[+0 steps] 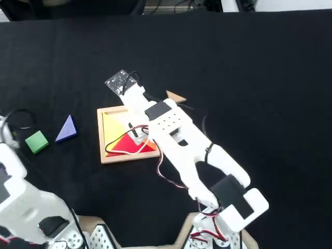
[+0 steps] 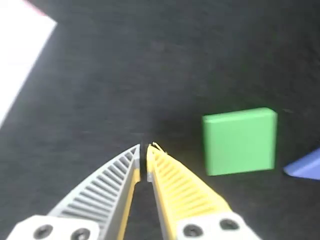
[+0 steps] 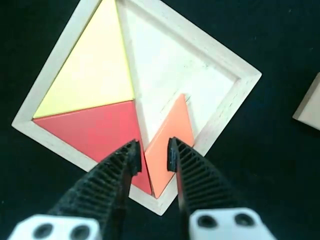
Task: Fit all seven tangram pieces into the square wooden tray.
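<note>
The square wooden tray (image 3: 205, 52) holds a yellow triangle (image 3: 95, 70), a red triangle (image 3: 95, 130) and a smaller orange parallelogram (image 3: 170, 135); the rest of its floor is bare. My right gripper (image 3: 152, 150) hovers open over the seam between the red and orange pieces, gripping nothing. In the high view the right arm (image 1: 181, 145) stretches over the tray (image 1: 124, 157). A green square (image 1: 36, 141) and a blue triangle (image 1: 66, 129) lie to the tray's left. My left gripper (image 2: 145, 150) is shut and empty just beside the green square (image 2: 240, 141). A tan piece (image 1: 175, 96) lies behind the tray.
Everything rests on a black cloth. The left arm (image 1: 21, 192) stands at the near left corner, with a loose cable by the green square. The blue triangle (image 2: 305, 165) peeks in past the green square, and a white surface (image 2: 20, 45) crosses the corner.
</note>
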Available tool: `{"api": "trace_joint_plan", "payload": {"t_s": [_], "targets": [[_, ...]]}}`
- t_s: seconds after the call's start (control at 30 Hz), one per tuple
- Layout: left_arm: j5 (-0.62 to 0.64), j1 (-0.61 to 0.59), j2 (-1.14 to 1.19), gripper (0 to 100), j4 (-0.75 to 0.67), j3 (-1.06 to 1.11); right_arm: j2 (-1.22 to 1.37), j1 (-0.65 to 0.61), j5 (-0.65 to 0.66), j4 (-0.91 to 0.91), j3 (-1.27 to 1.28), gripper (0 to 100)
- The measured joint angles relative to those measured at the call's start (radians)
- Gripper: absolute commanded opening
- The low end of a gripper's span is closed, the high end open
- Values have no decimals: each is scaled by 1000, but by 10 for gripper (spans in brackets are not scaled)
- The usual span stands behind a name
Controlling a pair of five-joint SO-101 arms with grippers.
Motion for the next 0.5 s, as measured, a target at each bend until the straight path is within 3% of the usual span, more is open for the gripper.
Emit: {"api": "trace_joint_plan", "payload": {"t_s": [0.27, 0.5], "targets": [[101, 109, 123, 29, -54, -41, 0, 0, 0, 0, 0, 103], [112, 232, 140, 29, -64, -71, 0, 0, 0, 0, 0, 103]]}}
